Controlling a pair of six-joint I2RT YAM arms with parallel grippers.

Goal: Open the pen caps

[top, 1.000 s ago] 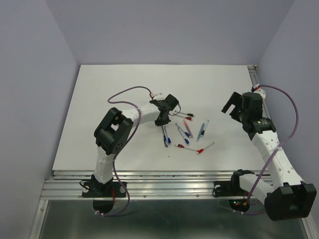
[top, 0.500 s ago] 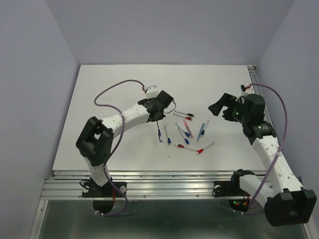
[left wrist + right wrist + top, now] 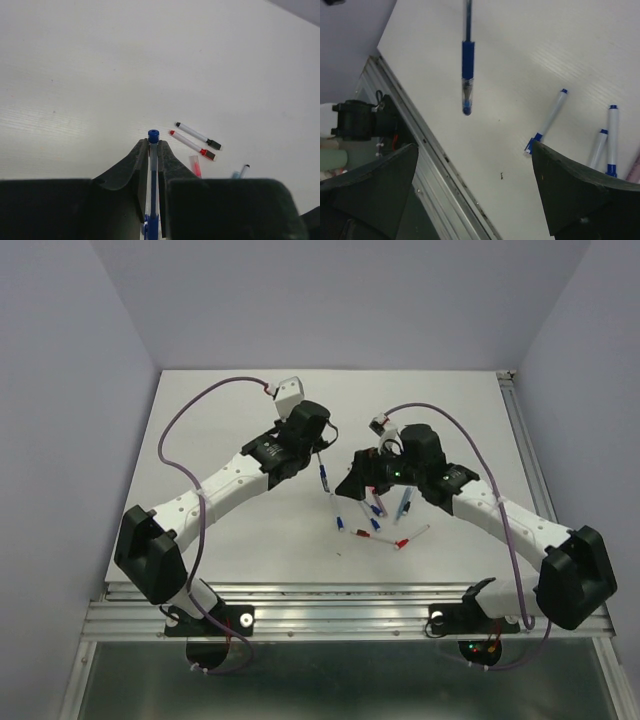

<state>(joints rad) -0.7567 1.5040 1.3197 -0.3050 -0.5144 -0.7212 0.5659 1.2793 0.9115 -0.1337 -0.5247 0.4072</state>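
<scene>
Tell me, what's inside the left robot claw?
A blue pen, pinched in the left gripper. Its blue end pokes out past the fingertips. They hide little of its barrel from the side.

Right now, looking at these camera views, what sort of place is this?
Most likely a robotics lab test cell: a white table boxed in by plain lavender walls, two robot arms bolted to an aluminium rail, and loose pens for practice.
</scene>
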